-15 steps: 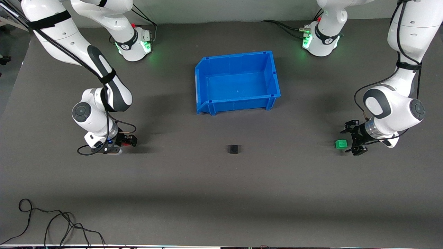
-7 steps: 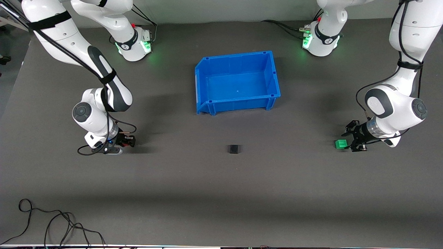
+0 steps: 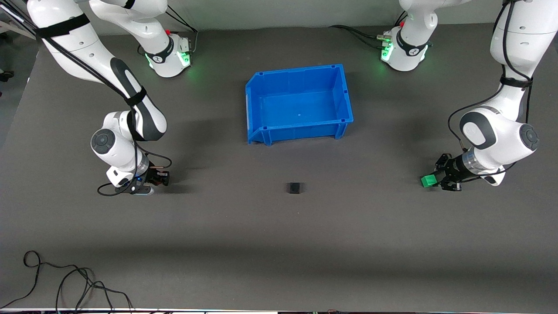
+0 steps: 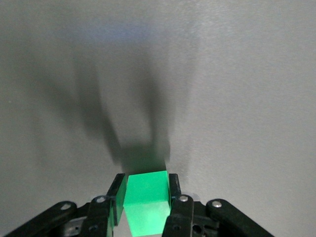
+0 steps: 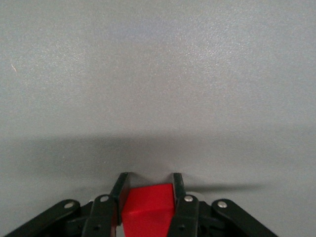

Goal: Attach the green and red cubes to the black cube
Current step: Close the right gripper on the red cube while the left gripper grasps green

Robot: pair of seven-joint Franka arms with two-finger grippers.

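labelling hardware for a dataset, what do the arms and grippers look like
Both arms are glossy white Frankas with dark grey joint caps, black straps and black cables clipped along them. Their bases glow green. The left gripper and right gripper are black, with slim flat fingers on linkages fixed by silver screws.

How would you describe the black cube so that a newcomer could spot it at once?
Start at the blue bin in the middle of the table. Nearer the front camera than the bin, the black cube sits alone on the dark mat. Unlike the green cube, it is held by no pincer and is matte black.
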